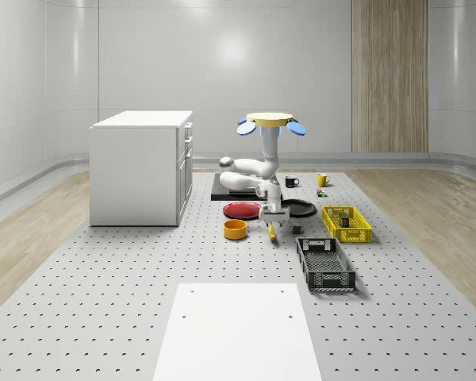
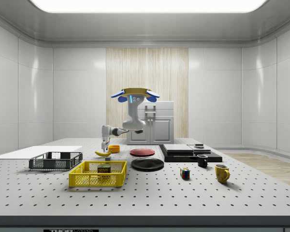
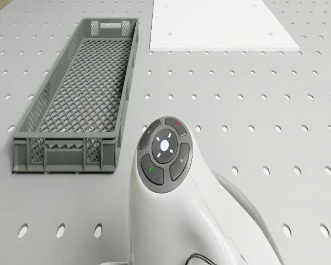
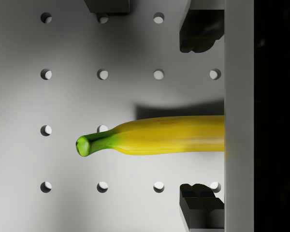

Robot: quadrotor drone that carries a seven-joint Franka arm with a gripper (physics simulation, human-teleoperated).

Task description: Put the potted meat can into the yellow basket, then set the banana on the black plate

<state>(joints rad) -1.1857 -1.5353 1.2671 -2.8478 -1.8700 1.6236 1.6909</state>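
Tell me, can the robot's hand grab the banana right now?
Probably yes. The hand hangs open right above the banana, one finger on each side, with nothing between them. The drone hovers nearby.

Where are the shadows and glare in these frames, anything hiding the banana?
Wrist view: the curved yellow banana with its green stem is evenly lit, casting a soft shadow on the perforated grey table; the black gripper fingers straddle it, apart. Side view: a bright ceiling light panel glares. Whole-scene view: soft highlights on the glossy back wall.
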